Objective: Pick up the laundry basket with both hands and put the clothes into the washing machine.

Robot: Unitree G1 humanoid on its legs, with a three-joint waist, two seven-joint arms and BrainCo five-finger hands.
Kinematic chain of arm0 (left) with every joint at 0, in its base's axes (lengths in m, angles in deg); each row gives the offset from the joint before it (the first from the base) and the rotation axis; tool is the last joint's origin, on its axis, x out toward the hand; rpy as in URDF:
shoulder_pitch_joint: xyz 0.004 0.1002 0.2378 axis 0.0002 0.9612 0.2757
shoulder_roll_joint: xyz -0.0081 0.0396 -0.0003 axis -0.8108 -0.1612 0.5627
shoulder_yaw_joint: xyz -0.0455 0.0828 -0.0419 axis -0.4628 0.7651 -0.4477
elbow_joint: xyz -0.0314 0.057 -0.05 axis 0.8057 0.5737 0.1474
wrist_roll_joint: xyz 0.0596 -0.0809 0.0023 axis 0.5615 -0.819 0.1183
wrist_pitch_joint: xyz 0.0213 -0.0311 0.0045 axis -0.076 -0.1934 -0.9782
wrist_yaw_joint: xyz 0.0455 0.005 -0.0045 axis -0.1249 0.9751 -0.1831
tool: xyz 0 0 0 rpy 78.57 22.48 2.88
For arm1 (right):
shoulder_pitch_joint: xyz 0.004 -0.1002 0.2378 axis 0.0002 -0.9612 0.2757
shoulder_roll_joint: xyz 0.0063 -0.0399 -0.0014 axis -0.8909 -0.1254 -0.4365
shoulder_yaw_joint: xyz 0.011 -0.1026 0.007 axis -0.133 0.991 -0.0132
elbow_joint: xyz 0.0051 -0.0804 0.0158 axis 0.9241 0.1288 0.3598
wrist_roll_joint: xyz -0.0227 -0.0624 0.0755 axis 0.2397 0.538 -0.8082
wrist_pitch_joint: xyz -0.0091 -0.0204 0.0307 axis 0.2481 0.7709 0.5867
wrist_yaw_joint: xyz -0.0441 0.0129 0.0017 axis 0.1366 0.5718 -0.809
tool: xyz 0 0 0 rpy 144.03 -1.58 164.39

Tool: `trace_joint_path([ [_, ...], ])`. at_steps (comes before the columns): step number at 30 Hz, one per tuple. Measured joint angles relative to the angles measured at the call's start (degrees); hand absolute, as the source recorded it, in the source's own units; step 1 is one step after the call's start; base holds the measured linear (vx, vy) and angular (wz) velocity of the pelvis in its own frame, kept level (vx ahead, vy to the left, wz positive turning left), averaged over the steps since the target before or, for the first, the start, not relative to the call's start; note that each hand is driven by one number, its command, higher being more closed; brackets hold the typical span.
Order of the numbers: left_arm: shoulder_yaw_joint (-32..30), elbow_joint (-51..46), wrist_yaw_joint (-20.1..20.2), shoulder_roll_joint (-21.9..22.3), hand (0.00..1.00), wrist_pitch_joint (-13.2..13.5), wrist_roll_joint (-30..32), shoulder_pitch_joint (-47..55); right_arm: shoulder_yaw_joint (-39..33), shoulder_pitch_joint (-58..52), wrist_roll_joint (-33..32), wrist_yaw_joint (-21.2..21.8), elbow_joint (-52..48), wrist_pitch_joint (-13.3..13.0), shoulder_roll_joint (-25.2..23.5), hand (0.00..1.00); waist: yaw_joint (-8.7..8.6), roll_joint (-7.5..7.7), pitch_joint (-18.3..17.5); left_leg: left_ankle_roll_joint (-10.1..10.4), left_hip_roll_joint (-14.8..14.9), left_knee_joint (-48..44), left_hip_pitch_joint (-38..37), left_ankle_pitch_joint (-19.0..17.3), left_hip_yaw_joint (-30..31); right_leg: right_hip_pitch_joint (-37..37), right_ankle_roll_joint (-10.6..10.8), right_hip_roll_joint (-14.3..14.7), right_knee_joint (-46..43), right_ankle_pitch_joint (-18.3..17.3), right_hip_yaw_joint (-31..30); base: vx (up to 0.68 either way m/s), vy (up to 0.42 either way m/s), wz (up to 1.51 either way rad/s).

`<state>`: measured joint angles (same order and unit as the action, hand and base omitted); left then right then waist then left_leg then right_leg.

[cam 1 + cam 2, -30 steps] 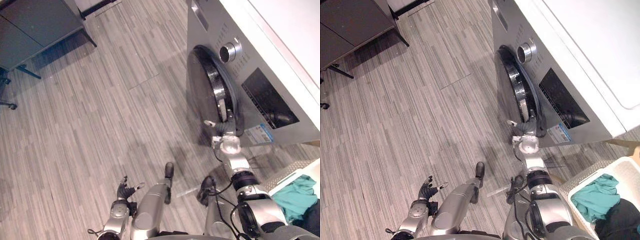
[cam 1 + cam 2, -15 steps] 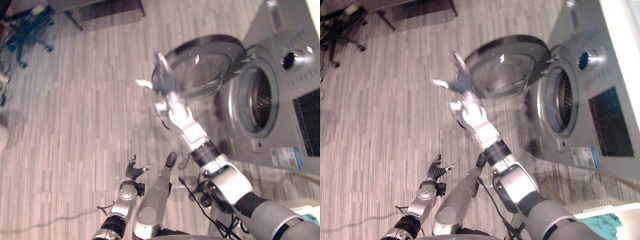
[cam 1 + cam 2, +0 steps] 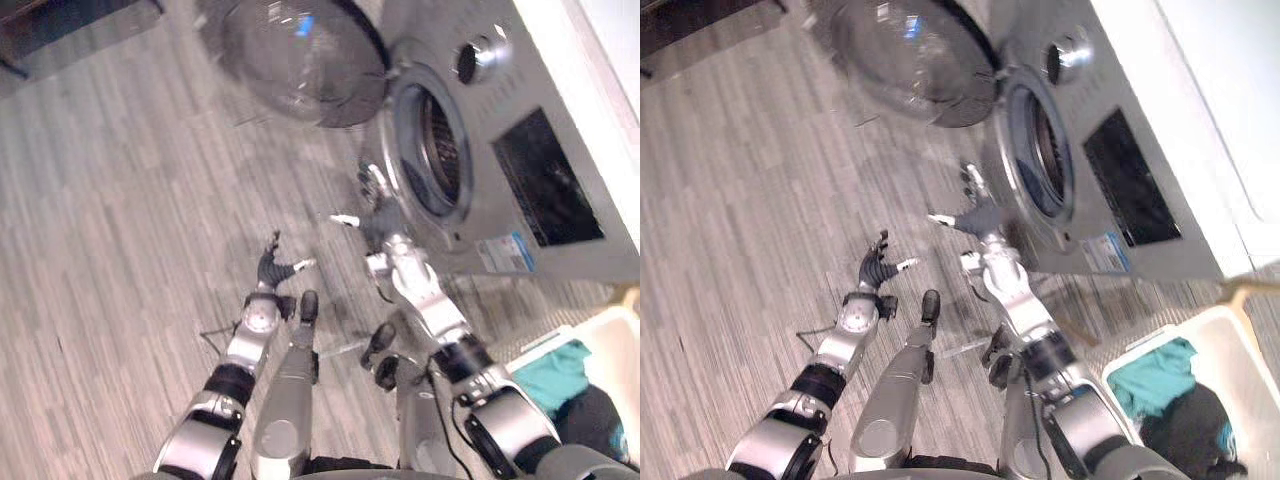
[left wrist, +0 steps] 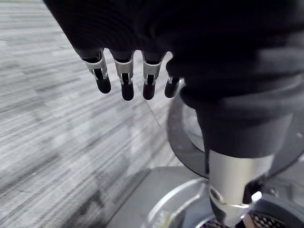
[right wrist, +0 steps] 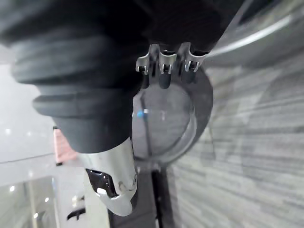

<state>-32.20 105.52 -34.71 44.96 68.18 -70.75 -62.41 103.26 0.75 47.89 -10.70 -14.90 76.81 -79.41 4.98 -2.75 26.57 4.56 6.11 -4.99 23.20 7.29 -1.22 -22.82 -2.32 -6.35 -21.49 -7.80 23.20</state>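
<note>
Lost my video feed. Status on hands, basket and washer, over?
Both empty: left hand open, right hand open near the washer opening. Laundry basket on floor at right, clothes inside, not yet lifted. Washer door open.

The washing machine [image 3: 545,190] stands with its round glass door [image 3: 300,55] swung wide, showing the drum opening [image 3: 435,150]. The right hand [image 3: 378,218], fingers spread, hangs just beside the machine's front. The left hand [image 3: 270,270], fingers loose, hovers over the striped floor [image 3: 100,250]. At lower right, a white laundry basket [image 3: 612,335] holds teal cloth [image 3: 555,365] and dark cloth [image 3: 595,425].
</note>
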Motion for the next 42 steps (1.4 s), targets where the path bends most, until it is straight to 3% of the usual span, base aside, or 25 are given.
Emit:
trace_joint_path([
  [4, -1.63, 3.92, -0.5, -7.89, 0.0, -0.08, -0.07, -8.94, -6.99, -6.71, 0.03, 2.61, -0.59, -0.05, 2.97, 0.0, -1.83, 2.08, 0.99, -0.12, 1.31, -0.01, 1.3, -0.09, -3.46, -2.73, 0.29, 1.88, 2.16, 1.79, -3.38, -0.1, -0.015, -0.53],
  [7, -4.52, 8.52, -1.66, -15.5, 0.0, -0.08, -0.52, -15.46, -12.31, -9.34, 0.06, 3.22, -0.53, -0.1, 5.05, 0.0, -4.45, 3.55, 1.75, -0.14, 1.89, -0.06, 3.96, -0.02, -4.03, -5.27, 0.04, 2.89, 3.67, 3.53, -4.02, -0.05, -0.002, -0.26],
  [8, -4.39, 10.14, -0.14, -17.84, 0.0, -0.14, -1.29, -17.34, -13.79, -10.08, 0.21, 3.62, -0.48, -0.27, 5.75, 0.0, -4.66, 4.15, 2.08, -0.2, 2.09, -0.12, 4.58, 0.02, -4.76, -5.96, -0.04, 3.28, 4.21, 4.49, -4.72, -0.01, 0.015, -0.3],
  [11, -3.83, 13.55, -0.6, -17.64, 0.0, -0.06, -1.59, -19.27, -13.82, -10.79, 0.68, 4.04, -0.53, -0.82, 5.79, 0.0, -6.38, 5.14, 2.54, -0.68, 2.13, -0.44, 6.03, 0.34, -5.43, -7.21, -0.42, 3.57, 5.29, 5.87, -5.57, 0.03, 0.02, -0.2],
  [14, -7.55, 14.69, -2.11, -20.22, 0.0, -0.52, -2.53, -20.33, -15.62, -11.27, 0.63, 3.76, -1.62, -1.75, 5.5, 0.0, -7.3, 5.93, 2.85, -0.7, 2.23, -1.01, 7.76, 0.34, -5.54, -8.9, -0.42, 3.81, 5.74, 6.53, -6.14, 0.01, 0.002, -0.11],
  [19, -12.88, 14.95, -4.22, -24.71, 0.0, -1.03, -2.98, -23.14, -17.94, -15.07, 0.54, 2.91, -7.1, -3.25, 5.0, 0.0, -6.57, 6.69, 3.24, -0.69, 2.94, -1.06, 8.75, 0.34, -5.89, -9.57, -0.45, 4.32, 6.92, 7.21, -6.39, 0.01, -0.028, -0.06],
  [24, -14.55, 10.16, -5.01, -23.36, 0.0, -1.1, -3.02, -22.33, -21.12, -18.13, 0.24, 2.75, -11.19, -3.86, 3.59, 0.0, -6.04, 6.69, 3.24, -0.72, 2.77, -1.05, 8.75, 0.32, -5.93, -9.48, -0.44, 4.06, 6.92, 7.21, -6.35, 0.02, -0.01, 0.01],
  [30, -12.53, -3.2, -4.69, -12.17, 0.0, -0.27, -3.52, -7.9, -22.84, -19.08, -0.12, 0.35, -11.71, -3.81, 0.37, 0.0, -5.68, 6.6, 3.24, -1.13, 1.93, -0.92, 3.88, -0.29, -5.81, -5.13, 0.19, 3.59, 6.71, 6.38, -6.73, 0.01, 0.0, -0.01],
  [32, -9.46, -6.72, -2.5, -7.17, 0.0, -0.25, -3.41, 0.78, -23.54, -20.71, 1.22, -0.67, -13.09, -3.76, -0.26, 0.0, -5.64, 5.89, 2.85, -1.39, 1.55, -1.01, 0.88, -1.52, -5.95, -2.36, 0.99, 3.27, 6.61, 5.38, -7.17, 0.01, 0.03, -0.04],
  [34, -8.23, -6.89, -1.25, -4.52, 0.0, -0.33, -2.8, 5.69, -24.19, -21.83, 2.29, -0.74, -13.28, -3.67, -0.47, 0.0, -5.66, 5.76, 2.27, -1.33, 1.34, -1.22, -0.81, -2.66, -6.4, -0.9, 1.44, 3.06, 6.58, 4.68, -7.69, 0.0, 0.043, -0.06],
  [38, -7.23, -2.36, 1.49, -1.89, 0.0, -0.59, -0.16, 17.36, -25.23, -24.67, 6.21, -0.75, -13.35, -2.54, -1.73, 0.0, -5.52, 5.31, -2.23, -1.7, 1.85, -4.37, -4.42, -6.22, -10.14, 2.44, 1.9, 3.51, 7.59, 4.77, -11.47, 0.04, 0.053, -0.41],
  [42, -8.81, 5.05, 3.03, 0.75, 0.0, -1.19, 0.37, 23.84, -26.27, -26.95, 9.36, -0.78, -15.76, -2.45, -2.57, 0.0, -5.72, 3.0, -6.59, -2.68, 3.19, -7.3, -7.86, -10.5, -17.48, 5.32, 3.16, 5.43, 13.08, 8.97, -18.88, 0.07, 0.082, -1.05],
])
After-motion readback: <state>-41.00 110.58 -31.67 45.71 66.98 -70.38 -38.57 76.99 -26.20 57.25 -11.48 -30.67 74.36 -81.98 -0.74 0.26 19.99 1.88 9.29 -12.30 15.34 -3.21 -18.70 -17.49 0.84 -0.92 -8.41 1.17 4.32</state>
